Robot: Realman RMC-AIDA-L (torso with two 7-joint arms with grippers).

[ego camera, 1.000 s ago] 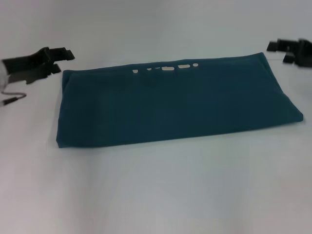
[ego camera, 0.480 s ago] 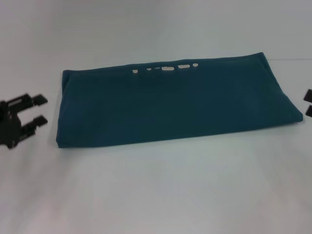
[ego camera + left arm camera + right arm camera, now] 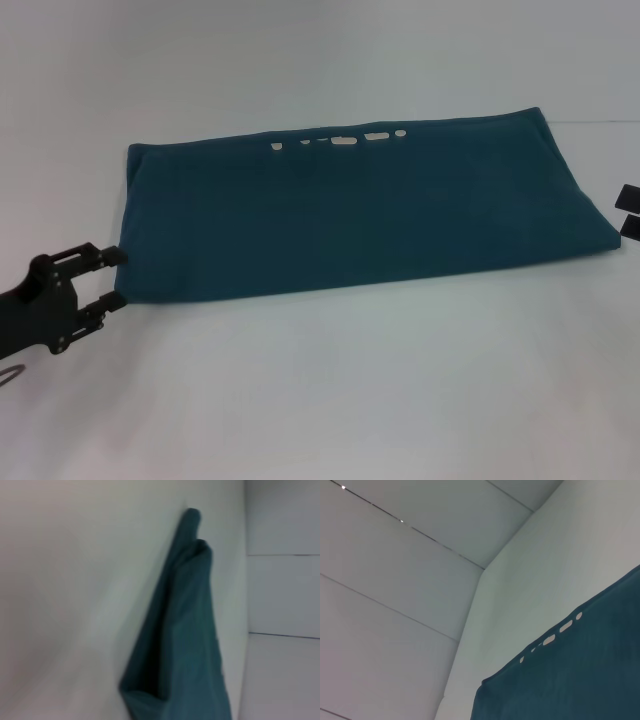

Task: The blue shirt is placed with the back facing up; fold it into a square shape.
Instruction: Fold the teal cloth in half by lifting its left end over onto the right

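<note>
The blue shirt (image 3: 350, 210) lies folded into a long band across the white table (image 3: 330, 390), with bits of white lettering (image 3: 340, 139) showing along its far edge. My left gripper (image 3: 113, 277) is open at the shirt's near left corner, its fingertips level with the cloth edge. My right gripper (image 3: 629, 210) shows only as two finger ends at the picture's right edge, open, just beside the shirt's right end. The shirt also shows in the left wrist view (image 3: 180, 645) and in the right wrist view (image 3: 580, 680).
White wall panels (image 3: 395, 580) rise behind the table. A thin cable loop (image 3: 10, 375) hangs below my left arm.
Both grippers have moved from the far corners toward the near side. My left gripper has moved in to the shirt's near left corner; my right gripper sits at its right end.
</note>
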